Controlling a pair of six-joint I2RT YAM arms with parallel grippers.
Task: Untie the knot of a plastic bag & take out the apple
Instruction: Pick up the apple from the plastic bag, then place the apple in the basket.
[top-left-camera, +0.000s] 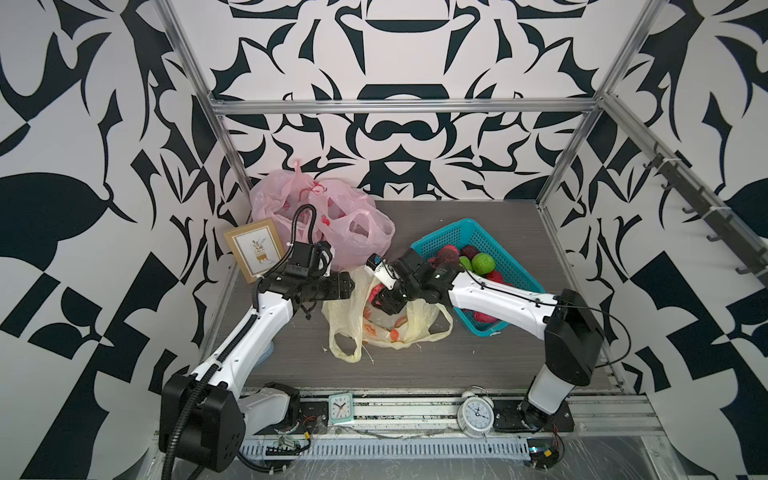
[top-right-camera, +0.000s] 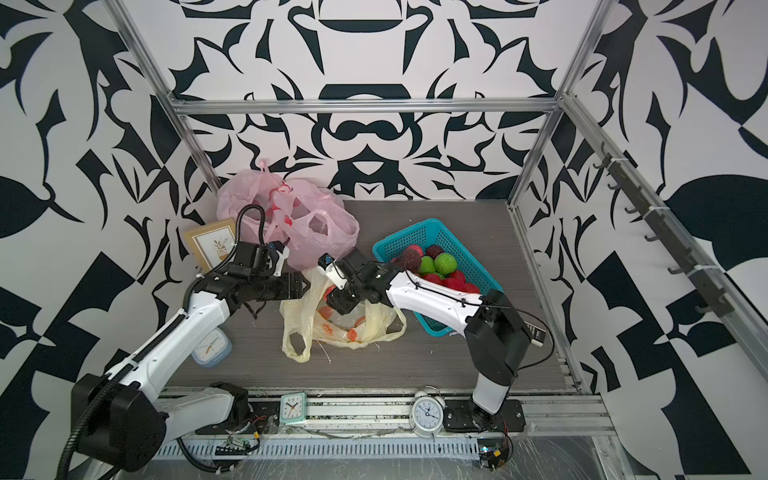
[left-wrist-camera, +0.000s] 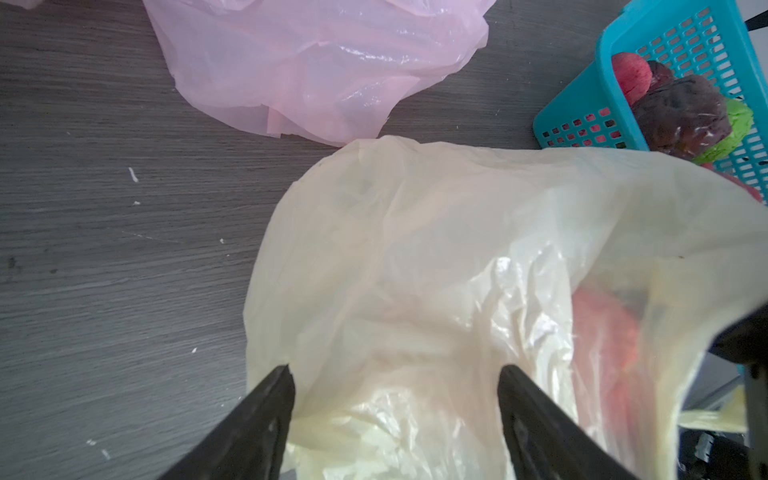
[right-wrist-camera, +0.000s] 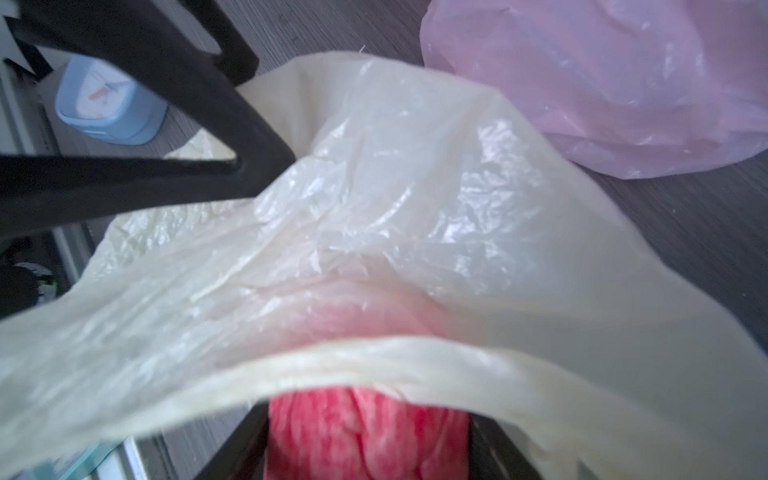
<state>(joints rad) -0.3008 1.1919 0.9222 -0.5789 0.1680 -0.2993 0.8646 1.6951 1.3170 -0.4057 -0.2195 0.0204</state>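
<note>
The cream plastic bag (top-left-camera: 415, 328) lies mid-tabletop (top-left-camera: 457, 365). Its two handle loops (top-left-camera: 343, 347) rest slack and apart, so the knot looks to be already undone. The right claw (right-wrist-camera: 370, 409) reaches into the bag's mouth and is closed on the red apple (right-wrist-camera: 365, 436), with a finger against each flank and the bag's rim draped over them. The apple therefore sits just inside the bag's opening, not yet clear of the film.

The left claw (left-wrist-camera: 395, 370) is at the bag's far side from the teal basket (top-left-camera: 453, 232). Its jaws are spread wide with film bulging between them, and they pinch nothing. It seems placed there to keep the bag from riding up with the fruit. The basket, just beside the bag and already holding fruit, is probably where the apple goes. Pink bags (top-left-camera: 357, 232) sit behind the cream one.
</note>
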